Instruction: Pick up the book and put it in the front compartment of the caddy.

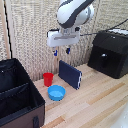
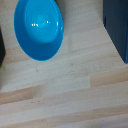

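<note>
The book (image 1: 70, 74) is a thin dark navy hardcover standing upright on its edge on the wooden table, near the middle of the exterior view. My gripper (image 1: 61, 51) hangs above it with its blue-tipped fingers apart and nothing between them. The caddy (image 1: 16, 95), a large black fabric box with inner dividers, fills the exterior view's lower left. In the wrist view a dark edge of the book (image 2: 117, 27) shows at one side; my fingers are out of that picture.
A small red cup (image 1: 48, 79) stands beside the book, and a blue bowl (image 1: 56, 92) (image 2: 39, 27) lies in front of it. A black boxy machine (image 1: 111, 52) sits at the exterior view's right. A woven screen backs the table.
</note>
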Controlling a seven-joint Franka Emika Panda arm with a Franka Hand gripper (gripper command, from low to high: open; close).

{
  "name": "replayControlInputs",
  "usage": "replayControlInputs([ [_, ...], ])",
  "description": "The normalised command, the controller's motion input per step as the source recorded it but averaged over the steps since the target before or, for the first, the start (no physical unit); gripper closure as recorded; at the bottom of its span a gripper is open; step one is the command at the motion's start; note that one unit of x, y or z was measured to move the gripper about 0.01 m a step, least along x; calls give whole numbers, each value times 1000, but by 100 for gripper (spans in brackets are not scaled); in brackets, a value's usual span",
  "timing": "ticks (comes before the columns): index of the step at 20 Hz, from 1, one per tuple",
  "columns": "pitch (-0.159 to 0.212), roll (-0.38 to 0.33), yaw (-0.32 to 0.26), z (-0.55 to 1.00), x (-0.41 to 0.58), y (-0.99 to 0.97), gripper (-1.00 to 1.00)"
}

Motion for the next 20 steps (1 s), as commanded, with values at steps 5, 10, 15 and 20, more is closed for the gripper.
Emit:
replayControlInputs([
  [5, 46, 78, 27, -162, 138, -539, -100],
  [10, 12, 72, 25, -134, 175, -522, -100],
  [15, 11, 37, 18, -147, 158, -367, -100],
  [20, 21, 26, 0, -321, 149, -367, -100],
])
